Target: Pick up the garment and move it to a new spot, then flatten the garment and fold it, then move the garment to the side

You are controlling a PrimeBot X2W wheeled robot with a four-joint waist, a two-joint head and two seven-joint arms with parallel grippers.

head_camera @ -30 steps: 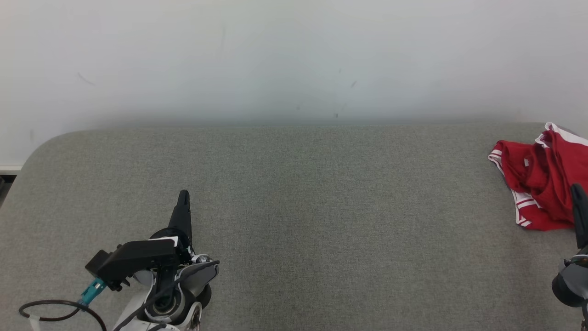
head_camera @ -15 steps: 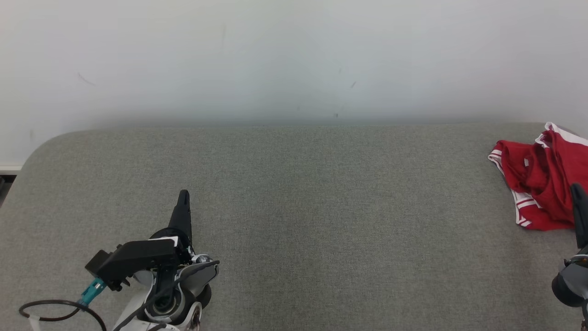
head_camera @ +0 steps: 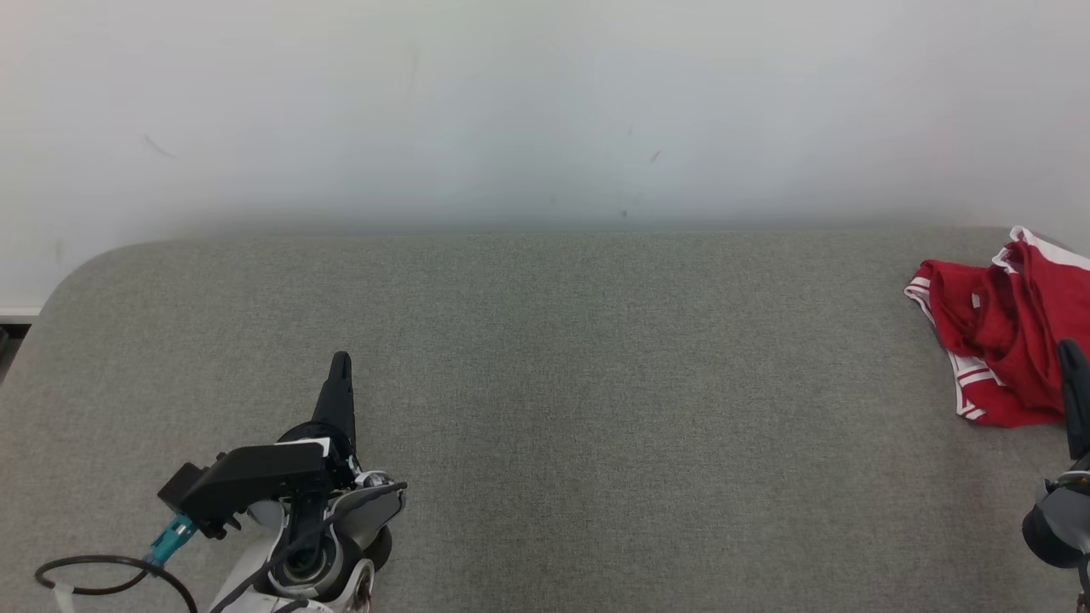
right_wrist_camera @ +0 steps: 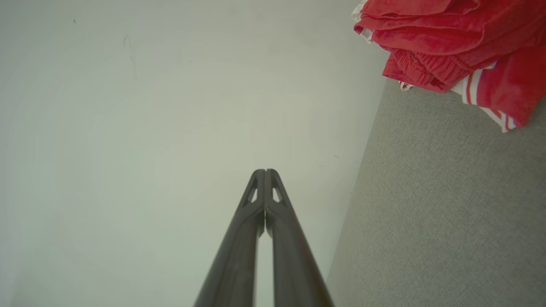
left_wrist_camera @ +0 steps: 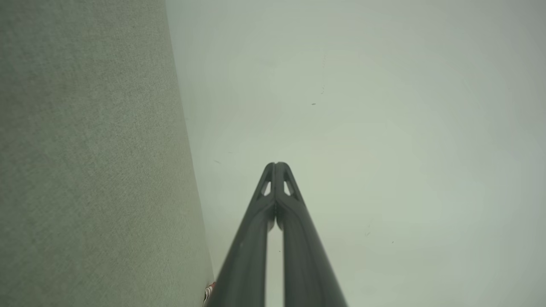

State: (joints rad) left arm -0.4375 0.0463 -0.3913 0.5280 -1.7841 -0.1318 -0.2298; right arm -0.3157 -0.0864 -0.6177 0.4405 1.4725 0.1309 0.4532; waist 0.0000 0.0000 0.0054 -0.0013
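A red garment (head_camera: pixel 1009 328) with white stripes lies crumpled at the far right of the grey table, partly cut off by the head view's edge. The right wrist view has the garment (right_wrist_camera: pixel 460 47) in its upper right corner. My right gripper (head_camera: pixel 1071 358) stands at the right edge just in front of the garment, fingertips pressed together and shut on nothing (right_wrist_camera: pixel 265 171). My left gripper (head_camera: pixel 341 362) rests over the table's front left, far from the garment, also shut and holding nothing (left_wrist_camera: pixel 276 164).
The grey fabric table (head_camera: pixel 596 383) runs up to a pale wall (head_camera: pixel 545 111) at the back. Its left end is rounded, with a dark gap beyond it. A black cable (head_camera: pixel 94 575) with a teal connector hangs by my left arm.
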